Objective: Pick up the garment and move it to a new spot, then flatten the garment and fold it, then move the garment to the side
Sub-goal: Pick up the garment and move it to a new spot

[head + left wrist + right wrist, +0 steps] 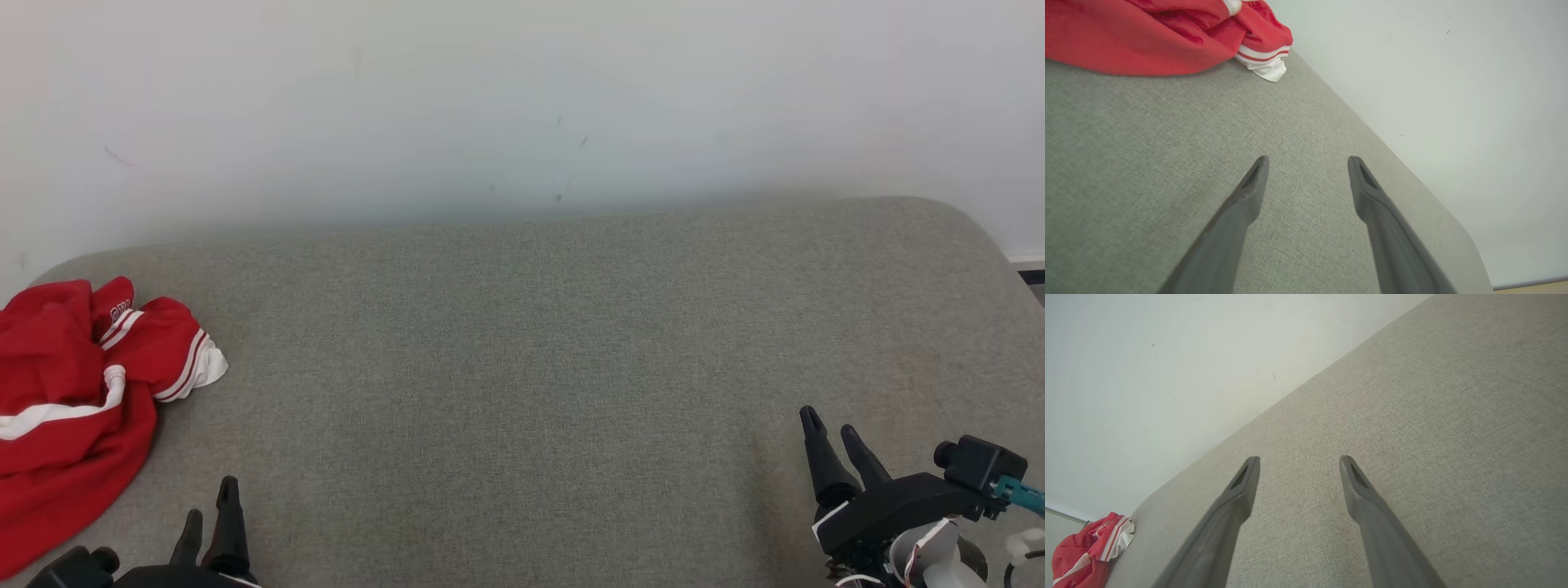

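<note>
Grey cushion point(522, 367), garment point(73, 392) at left edge

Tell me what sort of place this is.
Likely an indoor room, home or lab: a grey upholstered surface, like a bed or sofa, against a plain white wall, with a crumpled red garment on it.

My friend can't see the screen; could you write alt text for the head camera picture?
A crumpled red garment with white stripes lies at the left edge of a grey padded surface before a white wall. The left gripper and right gripper, both open and empty, rest at the bottom corners.
</note>
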Available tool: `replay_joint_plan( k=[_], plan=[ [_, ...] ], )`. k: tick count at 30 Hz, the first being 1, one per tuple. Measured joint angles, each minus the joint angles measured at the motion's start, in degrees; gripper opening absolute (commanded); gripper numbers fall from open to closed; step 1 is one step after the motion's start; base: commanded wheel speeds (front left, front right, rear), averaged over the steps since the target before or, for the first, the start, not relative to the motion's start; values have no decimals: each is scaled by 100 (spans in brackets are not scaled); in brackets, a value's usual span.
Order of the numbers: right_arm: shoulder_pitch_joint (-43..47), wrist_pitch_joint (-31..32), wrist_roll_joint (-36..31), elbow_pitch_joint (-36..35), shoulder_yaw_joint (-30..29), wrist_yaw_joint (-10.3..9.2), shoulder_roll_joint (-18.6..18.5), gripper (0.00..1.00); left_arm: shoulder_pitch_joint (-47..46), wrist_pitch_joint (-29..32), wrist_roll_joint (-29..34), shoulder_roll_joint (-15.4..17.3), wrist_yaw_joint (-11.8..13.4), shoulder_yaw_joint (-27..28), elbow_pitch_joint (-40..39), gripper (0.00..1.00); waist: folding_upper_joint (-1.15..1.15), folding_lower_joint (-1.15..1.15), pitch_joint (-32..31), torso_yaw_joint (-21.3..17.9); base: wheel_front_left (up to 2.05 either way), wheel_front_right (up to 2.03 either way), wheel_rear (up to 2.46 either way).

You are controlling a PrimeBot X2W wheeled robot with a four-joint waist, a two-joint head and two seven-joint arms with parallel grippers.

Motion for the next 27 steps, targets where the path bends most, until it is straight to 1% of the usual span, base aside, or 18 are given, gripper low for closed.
replay_joint_plan(
  k=[6, 9, 13, 19, 27],
  plan=[
    [-105, -91, -416, 4, 98, -98, -63, 100, -3, -8, 608, -2, 96, 5, -33, 100, 0, 0, -15, -24, 0, 0, 0],
    [-104, -114, -623, 4, 170, -116, -78, 100, -3, -26, 895, -4, 130, 2, -67, 100, 0, 0, -22, -37, 0, 0, 0],
    [-113, -192, -894, 1, 234, -199, -138, 100, -3, -59, 1244, -3, 191, -8, -126, 100, 0, 0, -30, -54, 0, 0, 0],
    [-224, -293, -1335, -12, 328, -255, -226, 100, -3, -102, 1804, -2, 252, -15, -192, 100, 0, 0, -38, -82, 0, 0, 0],
    [-231, -411, -1907, -16, 470, -397, -281, 100, -2, -109, 2553, -2, 379, -30, -322, 100, 0, 0, -52, -112, 0, 0, 0]
  ],
)
